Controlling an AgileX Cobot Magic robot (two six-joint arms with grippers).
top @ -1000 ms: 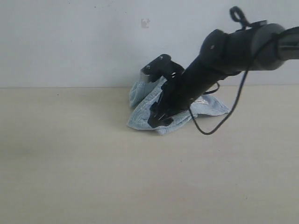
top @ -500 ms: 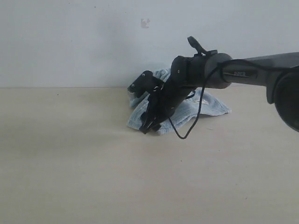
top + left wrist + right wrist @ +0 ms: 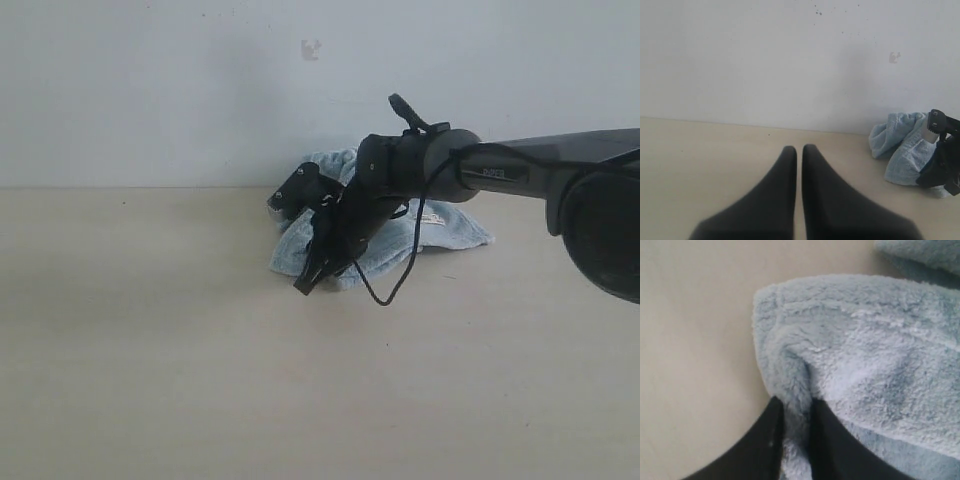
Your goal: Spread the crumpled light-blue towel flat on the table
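Observation:
The pale-blue towel point(image 3: 440, 226) lies crumpled at the back of the beige table point(image 3: 200, 380), near the wall. My right gripper point(image 3: 312, 278) reaches across from the right and is shut on the towel's front-left edge; in the right wrist view a fold of fluffy towel point(image 3: 865, 355) is pinched between the two black fingers point(image 3: 826, 440) of that gripper point(image 3: 796, 405). My left gripper point(image 3: 799, 150) hovers shut and empty over bare table, well left of the towel point(image 3: 905, 150). The left arm is out of the exterior view.
A white wall point(image 3: 150, 90) stands right behind the towel. The right arm's black cable point(image 3: 400, 280) loops down in front of the towel. Bare tabletop stretches to the left and toward the front.
The right arm has lowered and stretched leftward, and its gripper has slid toward the towel's front-left edge. The towel's top now shows behind the wrist.

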